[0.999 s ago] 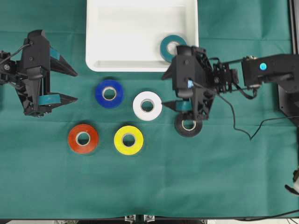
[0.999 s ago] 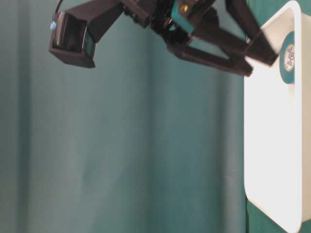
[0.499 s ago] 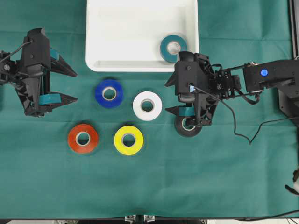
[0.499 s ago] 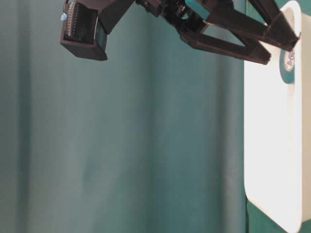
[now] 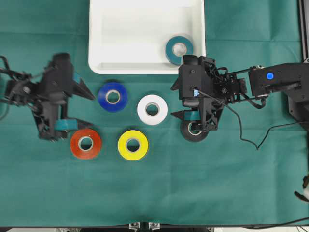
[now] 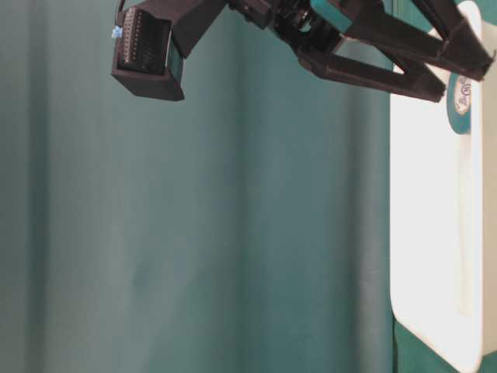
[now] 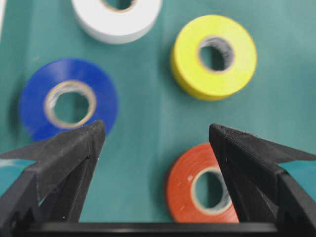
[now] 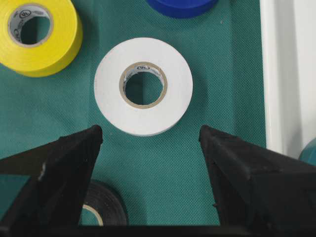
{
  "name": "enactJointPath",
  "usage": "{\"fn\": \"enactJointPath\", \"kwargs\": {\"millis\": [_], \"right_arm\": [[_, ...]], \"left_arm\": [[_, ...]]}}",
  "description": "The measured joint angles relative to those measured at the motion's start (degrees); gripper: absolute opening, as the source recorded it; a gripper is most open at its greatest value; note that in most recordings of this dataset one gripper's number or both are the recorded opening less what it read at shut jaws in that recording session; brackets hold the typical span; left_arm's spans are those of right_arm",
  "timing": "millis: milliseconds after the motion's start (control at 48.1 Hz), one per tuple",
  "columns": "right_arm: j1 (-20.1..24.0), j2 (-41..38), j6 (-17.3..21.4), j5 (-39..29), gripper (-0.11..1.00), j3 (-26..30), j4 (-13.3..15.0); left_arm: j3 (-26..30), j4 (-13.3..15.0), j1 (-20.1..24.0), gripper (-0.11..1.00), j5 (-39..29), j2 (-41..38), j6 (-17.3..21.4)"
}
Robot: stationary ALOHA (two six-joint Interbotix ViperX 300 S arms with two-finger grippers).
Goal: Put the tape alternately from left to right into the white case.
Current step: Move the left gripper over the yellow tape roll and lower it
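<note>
Step in hand, by judgement: one roll placed, next pick being lined up.

White case point(image 5: 104, 58), shallow rect. plastic tray w/ rounded corners & raised rim, sat at top centre of the overhead frame on the green cloth-covered bench point(image 5: 159, 188). Inside it, lower right corner, lay one teal tape roll point(image 5: 179, 49), flat, close to the rim.

Five rolls remained on the bench, all lying flat, none touching:
- blue roll point(image 5: 112, 96), just below the case, left of centre
- white roll point(image 5: 152, 109), centre
- red roll point(image 5: 86, 143), lower left of group
- yellow roll point(image 5: 133, 145), right of red
- black roll point(image 5: 194, 130), partly hidden under the right arm

Left gripper point(image 5: 79, 109) was at left of frame, fingers point(image 7: 74, 148) released and spread, empty; in the wrist view the gap sat between blue and red rolls, over bare cloth. Right gripper point(image 5: 177, 100) was at right of centre, fingers point(image 8: 69, 153) wide apart, empty, white roll ahead of the gap, black roll beneath.

Next move, by judgement: the left arm probably picks blue or red; needs to centre fingers across one roll, descend, close on the outer wall.

Materials: rolls glossy smooth vinyl, paper-lined cores; cloth fine-woven, matte, lightly creased; case smooth, hard; fingers matte black, wedge-shaped.
</note>
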State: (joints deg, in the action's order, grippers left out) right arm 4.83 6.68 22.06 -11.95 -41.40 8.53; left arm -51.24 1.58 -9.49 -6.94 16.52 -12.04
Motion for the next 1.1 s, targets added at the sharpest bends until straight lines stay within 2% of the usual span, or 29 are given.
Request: {"fn": "enactJointPath", "kwargs": {"millis": [291, 499, 645, 1103], "right_arm": [[0.1, 0.0, 0.0, 0.0, 0.82, -0.4, 0.3], [0.1, 0.0, 0.0, 0.0, 0.82, -1.1, 0.4], [0.1, 0.0, -0.1, -0.1, 0.82, -1.1, 0.4], [0.1, 0.0, -0.3, 0.9, 0.82, -1.1, 1.0]], "left_arm": [[7.4, 0.1, -2.5, 0.62, 0.0, -9.6, 0.0], [11.2, 0.1, -2.6, 0.62, -0.9, -15.0, -1.1], [11.8, 0.1, -2.6, 0.62, -2.0, -15.6, -2.2], [11.8, 0.0, -2.6, 0.62, -4.3, -15.6, -2.1]]}}
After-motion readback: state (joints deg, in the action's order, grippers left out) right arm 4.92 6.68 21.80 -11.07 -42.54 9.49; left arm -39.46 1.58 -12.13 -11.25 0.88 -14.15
